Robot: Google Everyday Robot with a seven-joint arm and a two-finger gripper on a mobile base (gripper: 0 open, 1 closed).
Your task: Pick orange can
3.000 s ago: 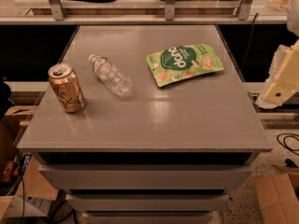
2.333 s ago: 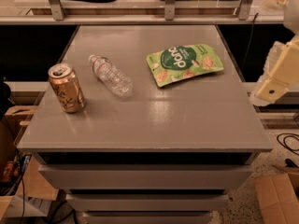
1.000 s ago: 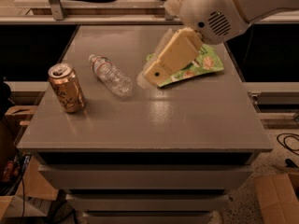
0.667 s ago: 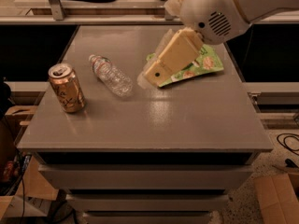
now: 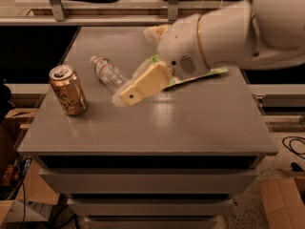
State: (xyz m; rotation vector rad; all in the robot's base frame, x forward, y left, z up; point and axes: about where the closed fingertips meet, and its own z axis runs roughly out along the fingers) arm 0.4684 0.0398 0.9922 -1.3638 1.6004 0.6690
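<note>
Approach step: your gripper (image 5: 125,95) was short of the orange can (image 5: 68,90).

You had the gripper over the middle of the table (image 5: 190,128), its tip aimed at the left edge and just beside the water bottle (image 5: 107,73), which lay on its side. The gripper was wide open. The orange can stood upright near the left edge, toward the front-left corner, apart from the gripper and ungrasped. Your next move likely called for clearing the bottle without nudging it, then setting the gripper around the can's side before closing.
</note>
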